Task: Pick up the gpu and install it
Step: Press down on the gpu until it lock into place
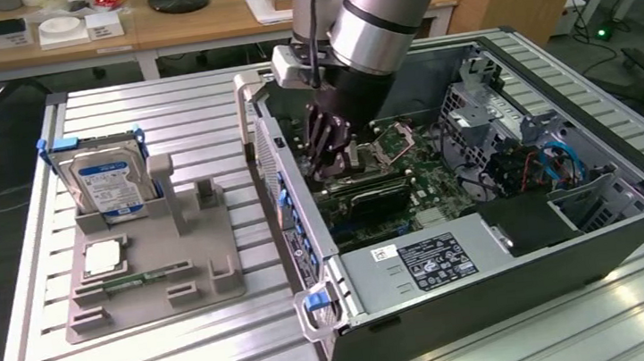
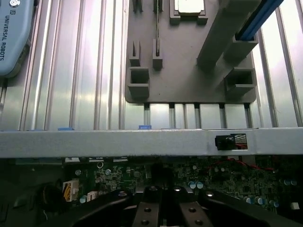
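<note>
Case: open dark metal computer case [image 1: 486, 257] holds green motherboard [image 1: 418, 184] and dark flat gpu [image 1: 374, 195], seated upright.
Gripper: black gripper [image 1: 326, 158] shut, fingertips at gpu.
Beside: grey holder tray [image 1: 147, 280] carries blue-labelled hard drive [image 1: 107, 187].

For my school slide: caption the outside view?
Robot gripper reaching down inside an open computer case.

Ribbed aluminium table [image 1: 171, 106], slatted end to end. Directly on it: grey parts holder [image 1: 147, 280] towards the exterior view's left, open computer case [image 1: 502, 296] towards the exterior view's right, just beside.
</note>
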You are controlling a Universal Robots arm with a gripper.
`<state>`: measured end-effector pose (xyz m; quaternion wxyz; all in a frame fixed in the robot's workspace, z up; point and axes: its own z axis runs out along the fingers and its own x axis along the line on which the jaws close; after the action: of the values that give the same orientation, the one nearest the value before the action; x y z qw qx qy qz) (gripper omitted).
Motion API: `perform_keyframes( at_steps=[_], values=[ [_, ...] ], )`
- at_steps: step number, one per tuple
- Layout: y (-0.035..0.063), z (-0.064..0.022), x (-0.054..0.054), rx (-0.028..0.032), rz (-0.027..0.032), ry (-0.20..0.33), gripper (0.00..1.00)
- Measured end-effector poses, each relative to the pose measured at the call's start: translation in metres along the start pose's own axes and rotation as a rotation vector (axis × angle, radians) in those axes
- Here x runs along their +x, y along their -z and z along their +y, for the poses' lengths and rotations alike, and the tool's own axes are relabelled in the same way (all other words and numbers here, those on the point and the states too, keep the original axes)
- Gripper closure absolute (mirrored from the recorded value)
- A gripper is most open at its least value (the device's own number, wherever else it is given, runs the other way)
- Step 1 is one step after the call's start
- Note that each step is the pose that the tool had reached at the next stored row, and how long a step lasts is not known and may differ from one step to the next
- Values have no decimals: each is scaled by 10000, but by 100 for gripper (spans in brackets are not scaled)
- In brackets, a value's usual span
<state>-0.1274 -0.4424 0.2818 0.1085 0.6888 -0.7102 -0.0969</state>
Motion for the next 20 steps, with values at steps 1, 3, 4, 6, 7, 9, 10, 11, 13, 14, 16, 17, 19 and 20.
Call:
perform_keyframes(
  at_steps=[1,3,4,6,7,9,10,11,13,14,16,17,19,20],
  values=[
    [0,-1,0,43,7,30,89],
    [3,-2,1,158,20,89,89],
    [3,-2,0,238,20,121,89],
    [2,-3,0,517,16,182,89],
    [3,-3,0,697,13,182,89],
    [3,-3,0,1056,-3,180,89],
    [2,-3,0,1225,-8,179,89],
    [1,-3,0,1367,-12,176,89],
    [-2,-4,0,1640,-19,173,89],
    [-4,-5,0,1757,-20,171,89],
    [-26,-12,0,1847,-25,171,89],
    [-42,-16,2,1845,-23,171,89],
    [-58,-17,11,1845,-21,170,89],
    [-62,-17,12,1845,-22,170,89]
  ],
)
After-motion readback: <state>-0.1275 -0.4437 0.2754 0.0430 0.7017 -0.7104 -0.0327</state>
